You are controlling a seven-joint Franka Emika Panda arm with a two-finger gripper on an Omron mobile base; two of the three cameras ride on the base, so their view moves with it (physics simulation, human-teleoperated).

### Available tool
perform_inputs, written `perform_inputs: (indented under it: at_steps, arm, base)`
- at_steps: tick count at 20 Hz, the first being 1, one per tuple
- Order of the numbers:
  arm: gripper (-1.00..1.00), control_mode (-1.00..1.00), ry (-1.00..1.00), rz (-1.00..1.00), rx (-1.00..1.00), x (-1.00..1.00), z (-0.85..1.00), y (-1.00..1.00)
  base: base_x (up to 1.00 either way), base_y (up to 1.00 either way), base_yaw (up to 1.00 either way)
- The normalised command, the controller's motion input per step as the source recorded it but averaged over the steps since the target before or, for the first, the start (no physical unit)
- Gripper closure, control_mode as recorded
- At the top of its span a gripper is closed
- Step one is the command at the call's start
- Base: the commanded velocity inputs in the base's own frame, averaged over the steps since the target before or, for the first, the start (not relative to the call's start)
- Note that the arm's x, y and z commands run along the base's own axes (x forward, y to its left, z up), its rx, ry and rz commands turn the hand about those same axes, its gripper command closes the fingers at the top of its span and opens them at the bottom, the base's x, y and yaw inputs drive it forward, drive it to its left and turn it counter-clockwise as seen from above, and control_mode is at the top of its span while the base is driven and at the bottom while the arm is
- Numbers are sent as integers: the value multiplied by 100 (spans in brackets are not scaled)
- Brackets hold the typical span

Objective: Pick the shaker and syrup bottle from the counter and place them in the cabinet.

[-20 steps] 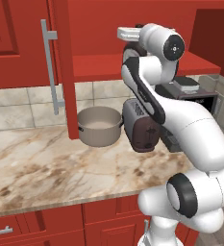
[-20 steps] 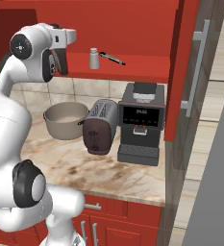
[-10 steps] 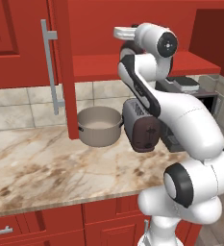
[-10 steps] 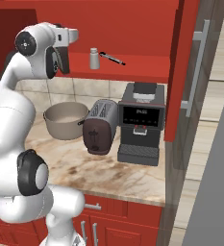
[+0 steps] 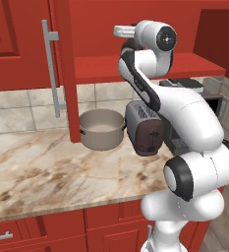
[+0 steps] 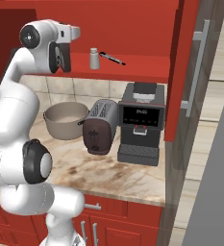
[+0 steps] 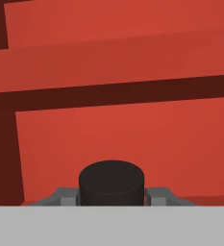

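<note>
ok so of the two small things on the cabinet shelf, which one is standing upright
The shaker, the pale grey cylinder with a rounded cap, stands upright on the cabinet shelf. The thin dark rod just to its right lies flat on the shelf instead.

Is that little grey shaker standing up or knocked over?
Upright: the shaker stands cap-up on the cabinet shelf.

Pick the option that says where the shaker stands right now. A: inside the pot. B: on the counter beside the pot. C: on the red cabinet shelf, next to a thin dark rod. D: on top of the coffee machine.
C: in the right base view the shaker stands upright on the cabinet shelf, with the thin dark rod lying just beside it, above the toaster and pot.
</note>
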Motion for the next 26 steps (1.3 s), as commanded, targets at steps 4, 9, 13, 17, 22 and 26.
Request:
perform_inputs:
  at_steps: [4, 9, 13, 17, 22, 26]
  arm:
    - [100, -100, 3, 0, 0, 31, -5, 6]
    - [100, -100, 1, 0, 0, 27, -13, 7]
    - [100, -100, 0, 0, 0, 23, -26, 7]
    - [100, -100, 0, 0, 0, 25, -19, 7]
    - [100, -100, 0, 0, 0, 24, -13, 5]
    - [100, -100, 0, 0, 0, 25, -14, 4]
  base:
    - [0, 0, 0]
    - [0, 0, 0]
    - [0, 0, 0]
    - [0, 0, 0]
    - [0, 0, 0]
    - [0, 0, 0]
